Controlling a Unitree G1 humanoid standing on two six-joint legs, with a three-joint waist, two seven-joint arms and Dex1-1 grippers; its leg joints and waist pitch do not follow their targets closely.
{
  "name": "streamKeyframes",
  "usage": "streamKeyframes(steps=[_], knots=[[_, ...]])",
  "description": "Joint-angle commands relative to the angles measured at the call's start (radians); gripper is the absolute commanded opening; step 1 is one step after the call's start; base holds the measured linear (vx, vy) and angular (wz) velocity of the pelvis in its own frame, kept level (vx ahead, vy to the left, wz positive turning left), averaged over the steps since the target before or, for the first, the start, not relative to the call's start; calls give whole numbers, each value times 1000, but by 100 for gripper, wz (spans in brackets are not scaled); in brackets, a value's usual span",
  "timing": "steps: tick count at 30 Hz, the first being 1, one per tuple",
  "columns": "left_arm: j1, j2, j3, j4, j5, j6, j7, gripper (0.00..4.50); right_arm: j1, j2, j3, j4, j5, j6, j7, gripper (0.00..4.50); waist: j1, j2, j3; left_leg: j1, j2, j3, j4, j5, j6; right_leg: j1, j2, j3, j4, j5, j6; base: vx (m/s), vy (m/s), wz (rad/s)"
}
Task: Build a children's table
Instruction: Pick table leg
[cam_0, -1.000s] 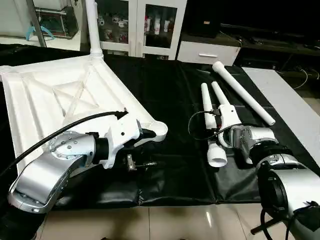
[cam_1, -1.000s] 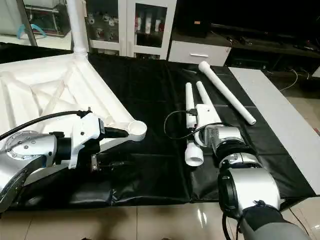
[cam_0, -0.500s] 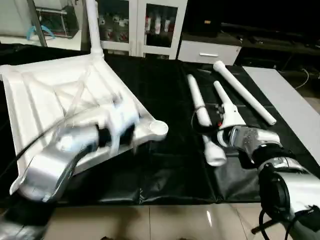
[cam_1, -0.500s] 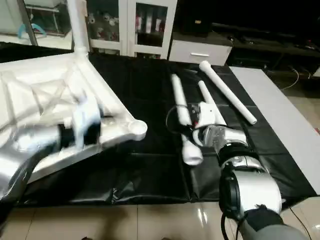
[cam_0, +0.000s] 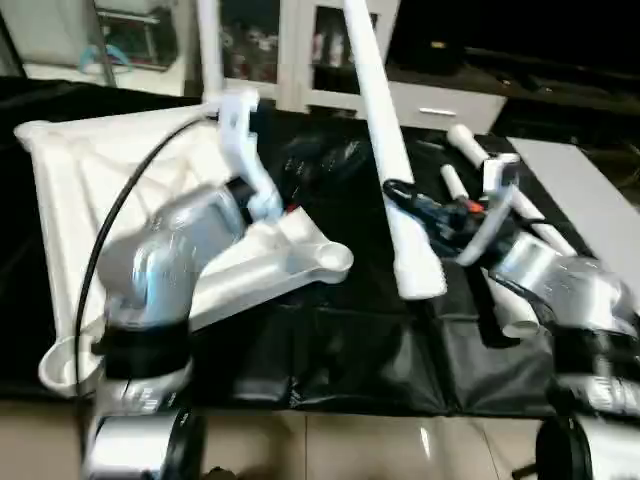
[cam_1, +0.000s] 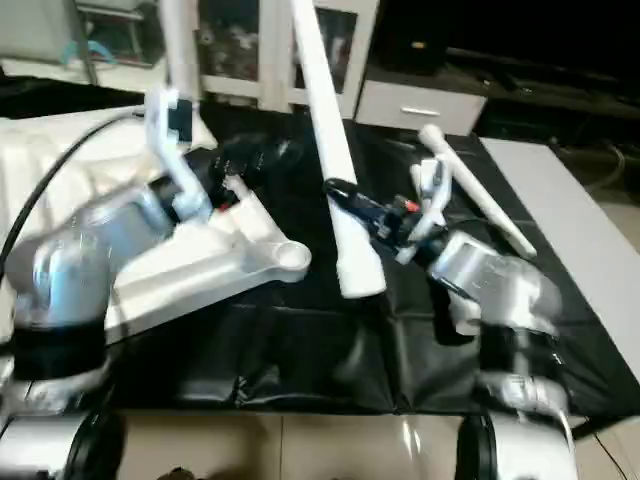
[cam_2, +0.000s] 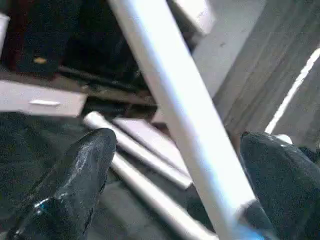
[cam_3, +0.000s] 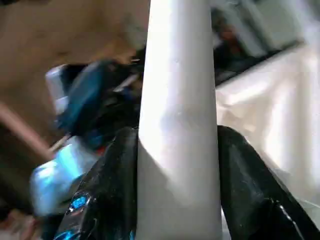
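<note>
Since a second ago the right pincer (cam_1: 345, 195) has lifted one leg (cam_0: 385, 140) off the black sheet (cam_0: 330, 340); it was lying flat beside the other loose legs, now it stands steeply tilted, wide end low, thin end leaning up and away. Right pincer is clenched on that leg near its lower end, a black finger (cam_3: 112, 175) pressed to each side in the right wrist view. Left arm has swung up too. Left pincer (cam_2: 175, 165) is released, fingers (cam_2: 80, 175) spread wide, with the raised leg crossing the gap between them in the left wrist view; contact can't be told. Tabletop piece of the children's table (cam_0: 120, 190) lies ribs-up just to the left of both pincers, one corner socket (cam_0: 328, 262) close beside the held leg's wide end. Legs counted: four. One in the right pincer, one standing in the far corner socket (cam_0: 210, 50) behind the left pincer, two lying loose (cam_0: 470, 150) on the sheet behind the right pincer.
</note>
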Motion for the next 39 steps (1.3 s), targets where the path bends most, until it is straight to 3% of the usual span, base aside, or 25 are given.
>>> streamKeyframes(steps=[1,10,15,23,24,29,39], knots=[[-18,-13,-2,8,-45,31,8,450,10,-18,-6,-51,26,20,5,182,3,13,-70,16,15,-2,-71,-210,-18,62,-52,33,-85,-322,-132,0,0,0],[-47,-40,27,10,-110,90,37,450,45,-10,28,-152,65,73,-40,182,4,13,-71,13,15,-5,-73,-195,-32,61,-54,31,-92,-349,-92,0,0,0],[-53,-42,47,8,-153,104,51,450,57,-18,75,-187,29,60,-57,182,4,13,-73,10,15,-5,-73,-172,-37,64,-52,31,-85,-279,-111,0,0,0],[-40,-18,7,29,-79,120,80,450,71,-26,153,-245,-40,4,-72,182,4,13,-71,12,16,-4,-75,-175,-42,64,-53,33,-88,-293,-91,0,0,0],[-41,-19,12,39,-84,138,97,423,72,-26,160,-252,-39,3,-74,182,6,15,-71,12,16,-4,-75,-177,-44,65,-52,34,-87,-292,-89,0,0,0],[-41,-18,27,51,-114,162,129,380,68,-23,167,-256,-40,-8,-85,181,8,13,-72,12,16,-5,-75,-183,-44,64,-53,33,-87,-290,-92,0,0,0],[-52,-31,72,54,-143,188,162,296,58,-24,202,-229,-115,-87,-121,181,8,15,-71,13,15,-4,-75,-187,-46,64,-54,34,-86,-284,-96,0,0,0]])
